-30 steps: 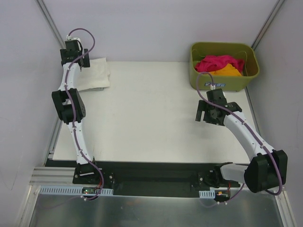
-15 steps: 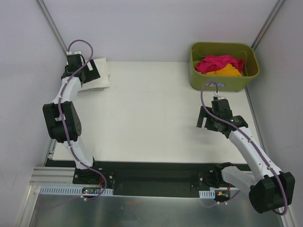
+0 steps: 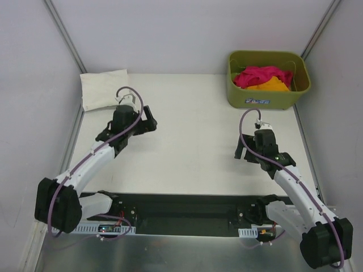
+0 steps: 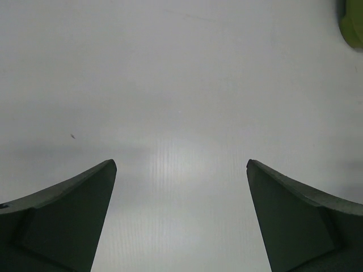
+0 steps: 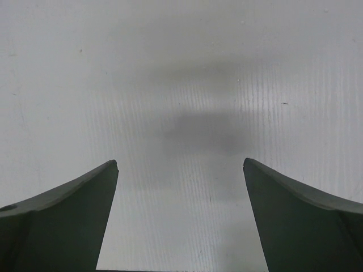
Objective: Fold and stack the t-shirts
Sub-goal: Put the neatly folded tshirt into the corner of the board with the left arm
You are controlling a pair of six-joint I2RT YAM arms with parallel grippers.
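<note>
left fingers (image 4: 68,221) withdrawn, cream t-shirt (image 3: 104,89) uncovered

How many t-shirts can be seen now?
3: a folded cream-white t-shirt at the far left corner; a magenta t-shirt and an orange t-shirt in the green basket, perhaps hiding others.

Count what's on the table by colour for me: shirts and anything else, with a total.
Cream-white shirt: 1
Pink shirt: 1
Orange shirt: 1
Green basket: 1
Total: 4
The pile in the basket may hide more shirts.
</note>
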